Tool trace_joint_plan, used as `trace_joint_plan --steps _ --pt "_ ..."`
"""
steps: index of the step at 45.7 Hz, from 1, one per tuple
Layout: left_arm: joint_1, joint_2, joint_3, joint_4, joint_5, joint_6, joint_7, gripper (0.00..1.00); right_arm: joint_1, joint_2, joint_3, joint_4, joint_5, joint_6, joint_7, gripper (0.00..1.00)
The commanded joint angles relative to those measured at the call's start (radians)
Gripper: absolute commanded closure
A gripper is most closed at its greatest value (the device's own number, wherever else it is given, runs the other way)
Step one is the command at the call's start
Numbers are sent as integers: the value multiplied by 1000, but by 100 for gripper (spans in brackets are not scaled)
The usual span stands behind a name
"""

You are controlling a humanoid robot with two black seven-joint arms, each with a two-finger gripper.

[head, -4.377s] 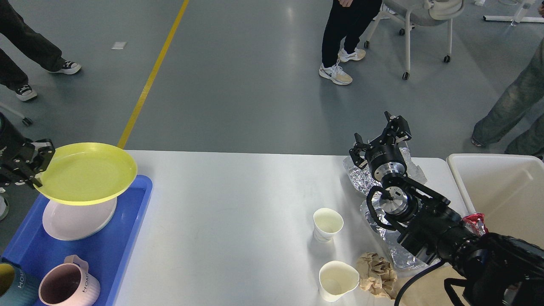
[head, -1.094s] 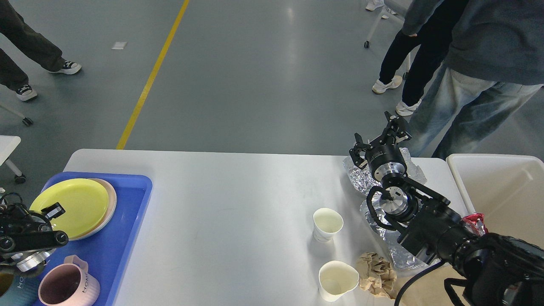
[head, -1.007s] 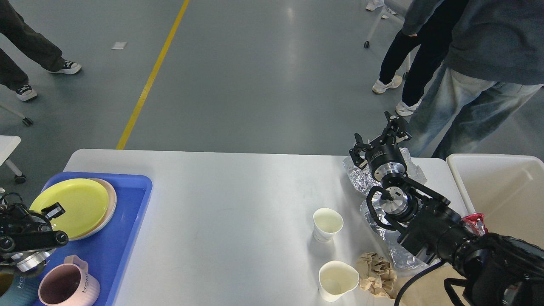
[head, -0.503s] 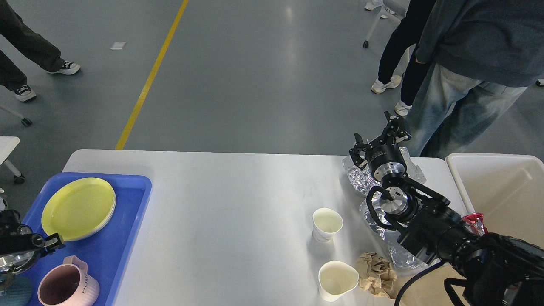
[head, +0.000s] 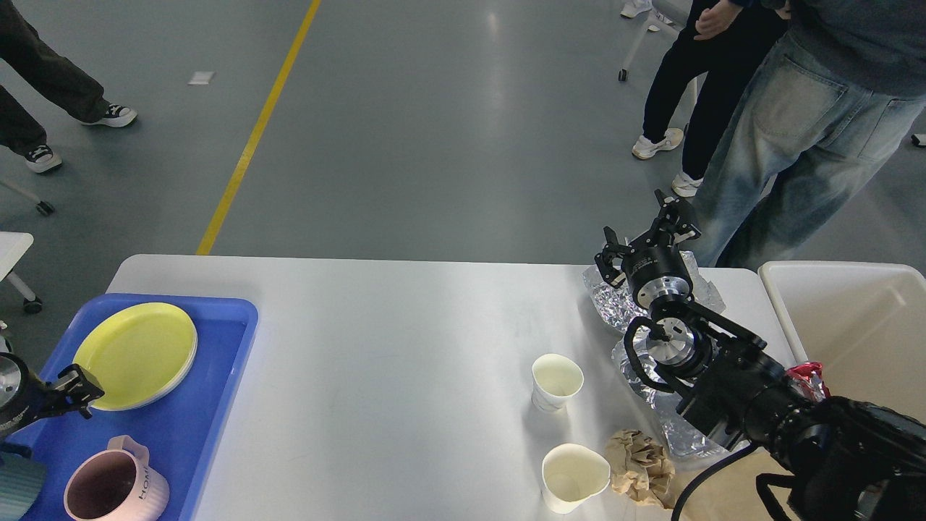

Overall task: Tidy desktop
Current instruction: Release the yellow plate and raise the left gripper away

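Tabletop (head: 405,347) spreads beneath right claw (head: 646,235), open, empty, above foil (head: 606,300); left claw (head: 76,386) state unclear.

You have two paper cups on the tabletop (head: 405,347): one (head: 555,380) farther from you, one (head: 574,477) nearer. One crumpled brown paper wad (head: 641,467) lies beside the nearer cup. Count crumpled foil (head: 615,300) as one mass, partly hidden by your right arm. One blue tray (head: 181,427) carries one yellow plate (head: 136,353) stacked on at least one pale plate, one pink mug (head: 116,492) and one teal mug (head: 18,492). You see one off-white bin (head: 854,325) and one red wrapper (head: 809,378). Two pincers show: left (head: 76,387), right (head: 647,235).
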Motion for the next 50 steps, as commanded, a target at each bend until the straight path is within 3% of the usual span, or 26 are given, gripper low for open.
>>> trace_joint_plan --steps 1,19,27,42,45,50 --pt "-16 7 -37 18 -65 -2 -1 0 0 0 0 0 0 0 0 0" --pt "-47 48 -43 15 -170 -22 3 0 0 0 0 0 0 0 0 0" --pt "-90 86 -54 15 -174 -120 1 0 0 0 0 0 0 0 0 0" --pt "-111 76 -212 17 -314 -118 -13 0 0 0 0 0 0 0 0 0" --pt "-113 67 -250 17 -332 -117 -45 0 0 0 0 0 0 0 0 0" --pt "-113 10 -290 38 -404 -115 -151 0 0 0 0 0 0 0 0 0"
